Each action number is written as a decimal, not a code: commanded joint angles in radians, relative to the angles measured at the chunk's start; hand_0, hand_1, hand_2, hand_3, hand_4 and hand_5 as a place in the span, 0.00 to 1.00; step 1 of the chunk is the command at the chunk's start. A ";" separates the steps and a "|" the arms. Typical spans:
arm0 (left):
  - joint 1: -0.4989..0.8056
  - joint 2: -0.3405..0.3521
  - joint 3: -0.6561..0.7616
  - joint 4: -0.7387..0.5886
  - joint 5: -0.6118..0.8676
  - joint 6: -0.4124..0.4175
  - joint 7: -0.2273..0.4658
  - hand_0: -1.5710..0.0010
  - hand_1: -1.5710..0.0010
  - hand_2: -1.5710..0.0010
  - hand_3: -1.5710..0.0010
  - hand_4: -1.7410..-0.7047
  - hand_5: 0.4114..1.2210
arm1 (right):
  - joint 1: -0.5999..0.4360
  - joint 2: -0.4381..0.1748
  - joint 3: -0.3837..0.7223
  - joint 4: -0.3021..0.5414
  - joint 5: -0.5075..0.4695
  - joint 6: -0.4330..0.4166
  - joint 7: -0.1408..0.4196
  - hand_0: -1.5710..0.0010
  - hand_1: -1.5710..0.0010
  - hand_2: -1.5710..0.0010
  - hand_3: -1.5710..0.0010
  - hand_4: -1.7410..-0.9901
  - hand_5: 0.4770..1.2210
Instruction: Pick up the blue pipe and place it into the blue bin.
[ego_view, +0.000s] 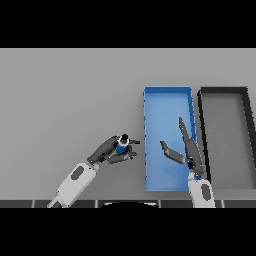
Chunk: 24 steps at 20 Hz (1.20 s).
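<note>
We see the left hand (107, 151) curled around the blue pipe (121, 147), just left of the blue bin (167, 96); the right hand (186, 150) hovers over the bin, fingers straight

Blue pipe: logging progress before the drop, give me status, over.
Left hand shut on blue pipe, left of blue bin. Right hand open, over the bin. Pipe not yet in. Path to bin clear.
</note>
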 joint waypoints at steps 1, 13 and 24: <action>-0.006 -0.006 -0.001 -0.028 0.009 0.000 0.002 0.04 0.03 0.03 0.08 0.02 0.98 | 0.006 -0.002 0.002 -0.002 0.004 0.000 -0.010 1.00 1.00 1.00 1.00 0.74 0.17; -0.041 0.011 -0.030 -0.181 0.013 -0.003 0.165 0.00 0.00 0.00 0.05 0.00 1.00 | 0.014 -0.029 -0.010 -0.025 -0.004 0.012 -0.024 1.00 1.00 1.00 1.00 0.80 0.17; -0.046 -0.004 -0.026 -0.158 -0.002 -0.017 0.173 0.00 0.00 0.00 0.05 0.00 1.00 | -0.082 -0.187 -0.044 -0.168 -0.442 0.352 0.048 1.00 1.00 1.00 1.00 0.61 0.08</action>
